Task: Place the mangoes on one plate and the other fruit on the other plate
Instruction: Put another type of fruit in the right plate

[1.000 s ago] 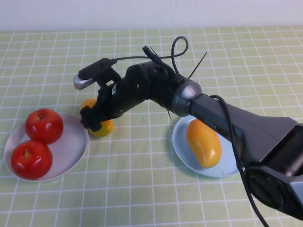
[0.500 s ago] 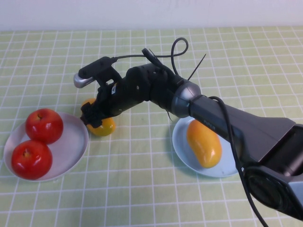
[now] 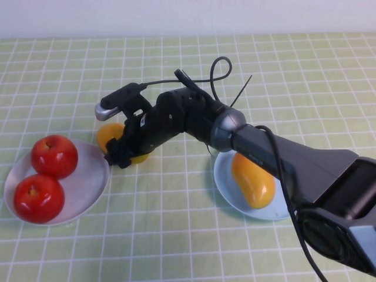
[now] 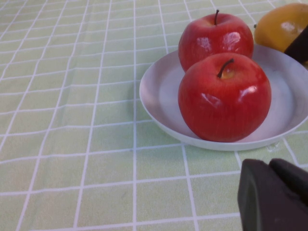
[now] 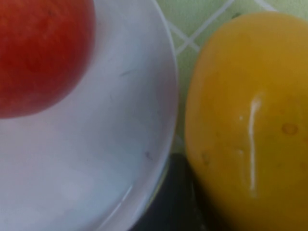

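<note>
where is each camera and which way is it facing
High view: raised on the robot's side, angled down at the table; right arm reaches to the loose mango, right hand around it.
Left wrist view: low, facing the apples on the white plate; left hand at the corner.
Right wrist view: close on that mango.
All share plate and mango.

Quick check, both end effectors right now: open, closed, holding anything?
Left end effector: closed, empty, parked near the white plate.
Right end effector: at the loose mango beside that plate; grip cannot be told.

pale green checked tablecloth (image 3: 176, 235) (white grid lines), plain white wall (image 3: 176, 14) behind.
</note>
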